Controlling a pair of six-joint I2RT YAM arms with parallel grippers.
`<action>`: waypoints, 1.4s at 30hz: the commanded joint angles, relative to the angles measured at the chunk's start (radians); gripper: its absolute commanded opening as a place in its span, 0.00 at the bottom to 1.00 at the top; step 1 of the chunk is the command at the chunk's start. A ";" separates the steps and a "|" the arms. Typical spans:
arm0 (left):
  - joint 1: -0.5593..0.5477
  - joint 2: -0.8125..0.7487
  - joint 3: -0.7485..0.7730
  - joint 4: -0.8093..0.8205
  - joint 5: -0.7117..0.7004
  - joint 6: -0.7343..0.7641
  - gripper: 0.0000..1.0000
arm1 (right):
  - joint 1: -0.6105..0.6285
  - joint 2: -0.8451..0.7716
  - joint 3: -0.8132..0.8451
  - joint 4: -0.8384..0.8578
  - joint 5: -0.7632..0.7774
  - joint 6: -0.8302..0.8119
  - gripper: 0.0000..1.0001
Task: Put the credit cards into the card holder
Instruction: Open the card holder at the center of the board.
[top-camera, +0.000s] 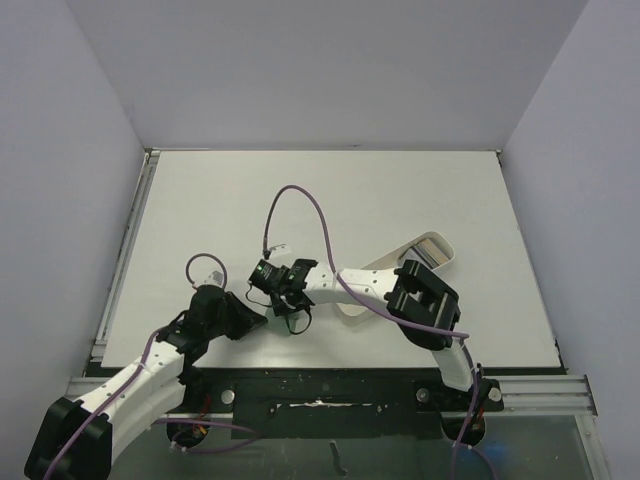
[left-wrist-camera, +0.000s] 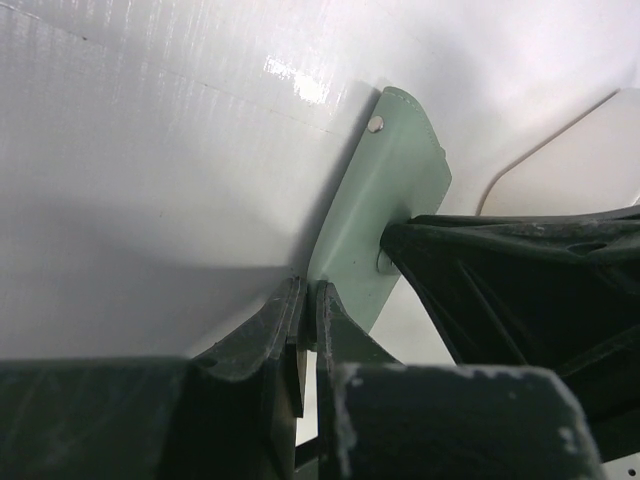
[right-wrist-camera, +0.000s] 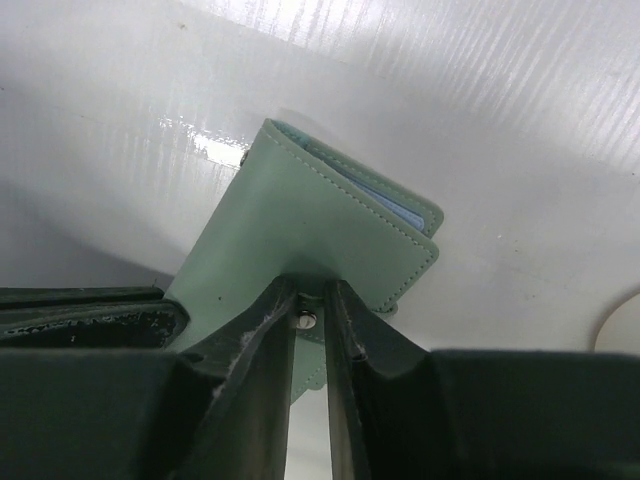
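Note:
The card holder (right-wrist-camera: 300, 220), a grey-green bifold with pale blue inside, is held up off the white table between both grippers. My right gripper (right-wrist-camera: 312, 312) is shut on its snap tab, with the metal stud between the fingers. My left gripper (left-wrist-camera: 308, 300) is shut on the lower edge of the card holder (left-wrist-camera: 390, 200). From above, the left gripper (top-camera: 256, 314) and right gripper (top-camera: 284, 300) meet near the table's front and hide the card holder. A pale silvery credit card (top-camera: 432, 249) appears to lie in the white tray.
A long white oval tray (top-camera: 395, 268) lies to the right of the grippers, partly under the right arm; its edge (left-wrist-camera: 560, 160) also shows in the left wrist view. White walls enclose the table on three sides. Purple cables loop above both wrists.

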 joint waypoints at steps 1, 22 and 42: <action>0.004 0.002 0.052 0.011 -0.036 0.018 0.00 | 0.017 -0.013 0.000 -0.095 0.051 -0.002 0.12; 0.004 -0.019 0.049 -0.039 -0.065 -0.008 0.00 | -0.002 -0.198 -0.133 -0.045 0.147 -0.012 0.00; 0.002 0.014 0.089 -0.020 -0.016 0.027 0.28 | 0.000 -0.407 -0.270 0.161 0.150 -0.091 0.00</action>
